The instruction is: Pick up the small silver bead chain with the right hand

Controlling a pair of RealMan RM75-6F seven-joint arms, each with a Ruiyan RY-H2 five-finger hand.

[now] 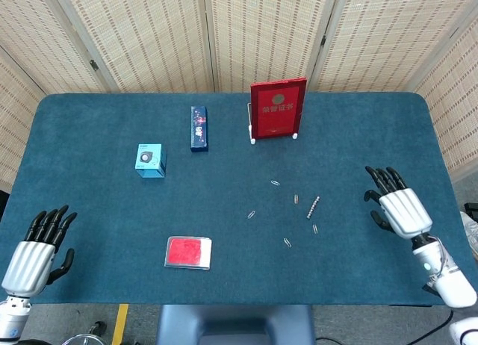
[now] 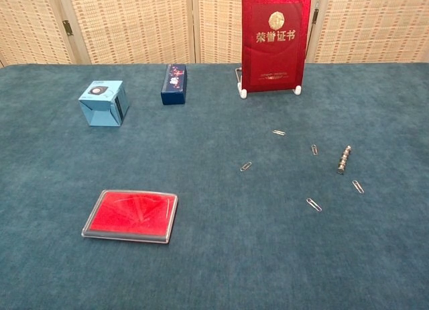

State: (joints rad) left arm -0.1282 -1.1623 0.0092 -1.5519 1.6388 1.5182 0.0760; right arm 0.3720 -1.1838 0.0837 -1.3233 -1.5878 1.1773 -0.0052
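Right hand: your right hand hangs over the blue cloth near the table's right edge, fingers spread and pointing up toward the screens, nothing held in it. Only the head view shows it.

Bead chain: the small silver bead chain lies flat on the table, to the left of your right hand and well apart from it, untouched. In the chest view it reads as a short, slightly slanted row of beads.

Paper clips: paper clips are scattered around the chain. One lies just below it, one just to its left, others further left of your hand. They are so small in the head view that you may not be able to count them reliably there.

Certificate: a red certificate folder stands upright on a white stand, up and to the left of your right hand, beyond the chain and near the far edge.

Dark blue box: a slim dark blue box lies left of the certificate.

Light blue box: a light blue box sits further left again.

Ink pad: a red pad in a clear tray lies near the front edge, far to the left of your right hand.

Left hand: your left hand is at the front left corner of the table, fingers apart, gripping nothing.
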